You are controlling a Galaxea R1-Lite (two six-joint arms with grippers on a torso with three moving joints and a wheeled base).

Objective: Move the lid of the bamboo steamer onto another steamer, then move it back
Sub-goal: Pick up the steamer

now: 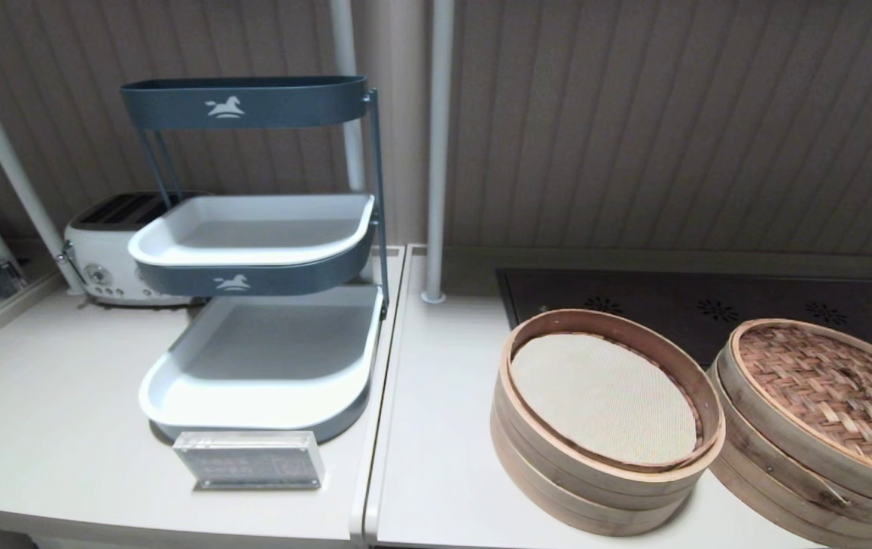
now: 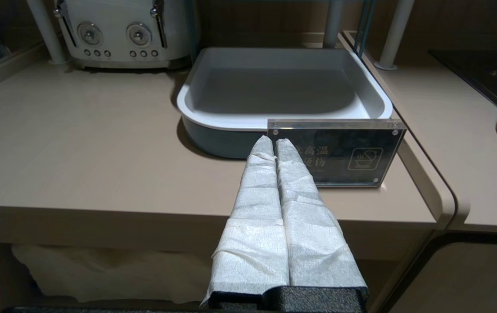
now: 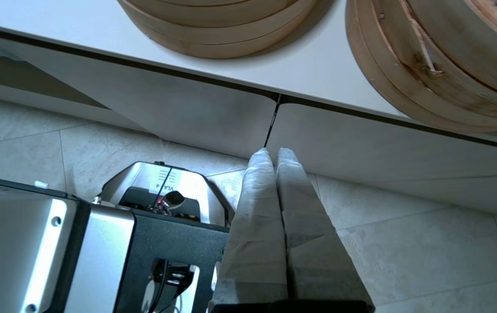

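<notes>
Two steamers: lid (image 1: 836, 393) covers the right; tiered rack (image 1: 261, 305) stands left.

Left end effector (image 2: 273, 143), fingers pressed together, faces acrylic sign (image 2: 337, 152).

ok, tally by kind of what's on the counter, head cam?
Bamboo steamers: 2, one open with white liner, one under the woven lid
Woven lids: 1
Tiered tray racks: 1
Toasters: 1
Acrylic signs: 1
Total: 6
</notes>
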